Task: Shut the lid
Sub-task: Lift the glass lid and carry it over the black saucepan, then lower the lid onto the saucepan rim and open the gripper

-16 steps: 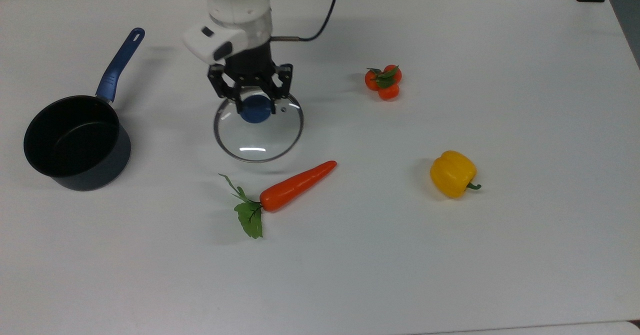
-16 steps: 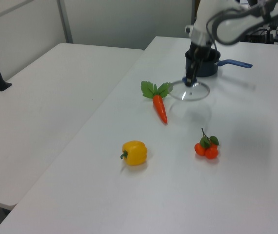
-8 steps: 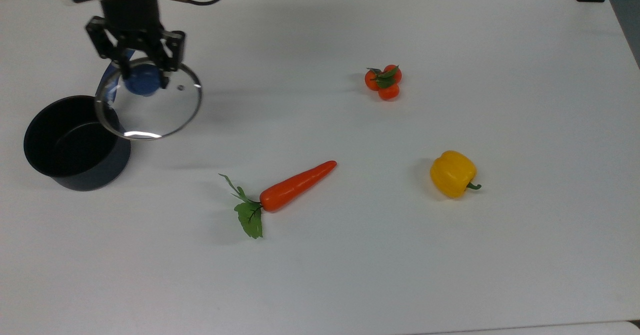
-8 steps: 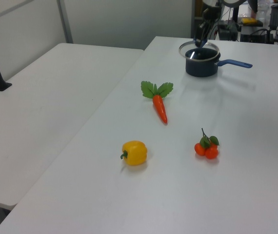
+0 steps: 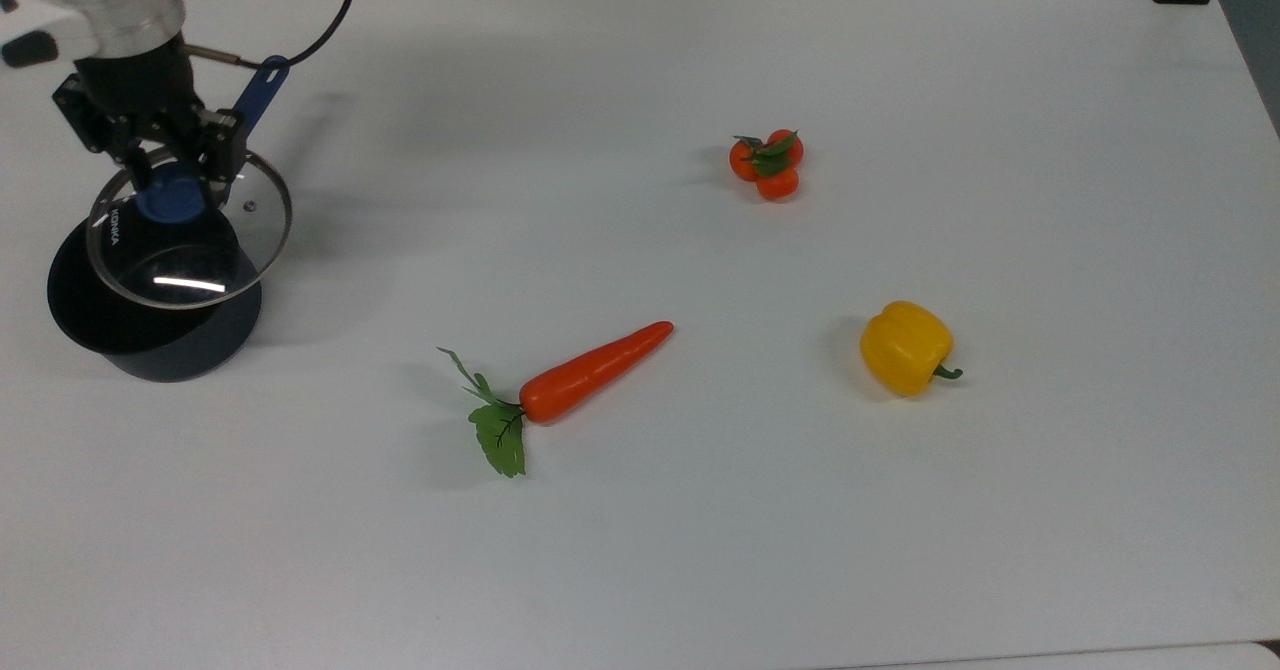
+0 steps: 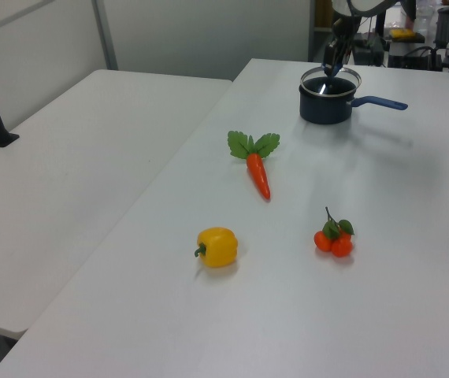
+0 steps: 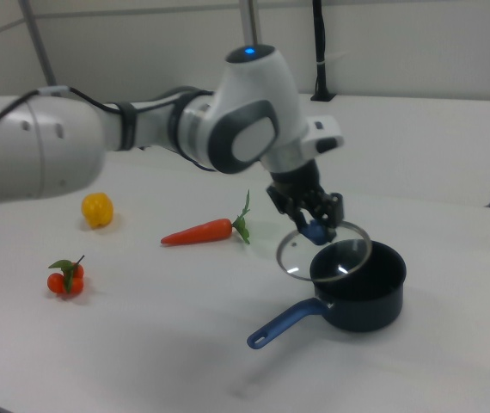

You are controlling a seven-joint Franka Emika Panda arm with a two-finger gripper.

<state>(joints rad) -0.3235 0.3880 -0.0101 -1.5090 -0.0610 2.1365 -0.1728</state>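
My pincer (image 5: 172, 165) is clamped shut on the blue knob (image 5: 170, 198) of the lid (image 5: 190, 242) and carries it clear of the tabletop (image 5: 700, 510). The lid hangs above the pot (image 5: 150, 335), not on it. In the top view the glass disc covers most of the pot's mouth but sits toward the top view's right and upper side, with its rim overhanging the pot wall near the handle (image 5: 258, 90). The right view shows the same offset: the lid (image 7: 324, 255) hangs tilted, its low edge toward the right view's left, and part of it is outside the pot (image 7: 361, 288) rim. In the left view the lid (image 6: 331, 79) floats just above the pot (image 6: 327, 104).

Assessment: transport is nearly done; alignment and lowering are outstanding.

Recommended handling of this step:
- Shift the lid toward the top view's left and lower side until its rim is concentric with the pot's.
- Level the lid if the wrist allows; otherwise the low edge will likely land first and may catch the pot wall.
- Descend slowly and straight, and release only once the metal rim is seated all round.
- Keep lateral force off the pot; it stands free and I judge it would slide if nudged.

The carrot (image 5: 590, 372), the pepper (image 5: 905, 347) and the tomatoes (image 5: 767, 163) lie well apart from the pot and pose no obstruction.
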